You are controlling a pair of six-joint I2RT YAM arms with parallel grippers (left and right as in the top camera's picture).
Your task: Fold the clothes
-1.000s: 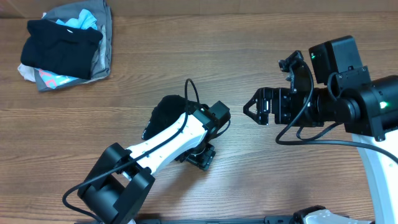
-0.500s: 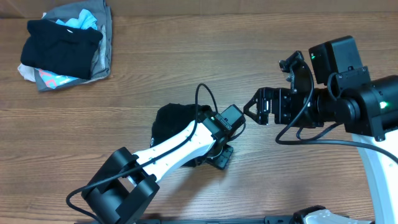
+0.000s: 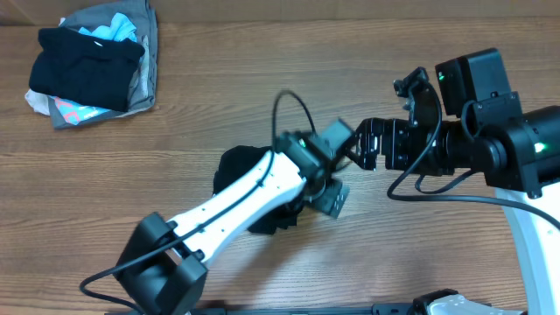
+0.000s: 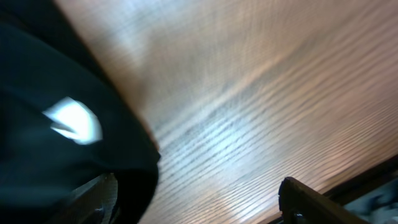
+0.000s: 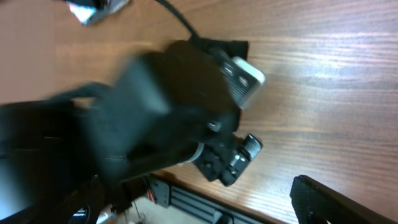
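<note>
- Two grippers are over the wooden table (image 3: 262,79). The left gripper (image 4: 196,186) has its fingers far apart with bare wood between them. Black cloth reaches only one finger, so it grips nothing.
- The right gripper (image 3: 360,150) is also wide open and empty, just beside the wrist of the left arm (image 3: 254,188).
- The black T-shirt (image 3: 234,171) lies bunched in the middle of the table, partly under the left arm. It is well apart from the heap of mixed garments (image 3: 92,61) at the corner.
- The left wrist view is blurred, so I cannot tell whether the white patch (image 4: 74,121) is the logo or the tag.
- I think the shirt must first be spread flat. Each gripper should pinch one outer edge, low at the wood, then pull outward. The arms are near each other, so they need room.
</note>
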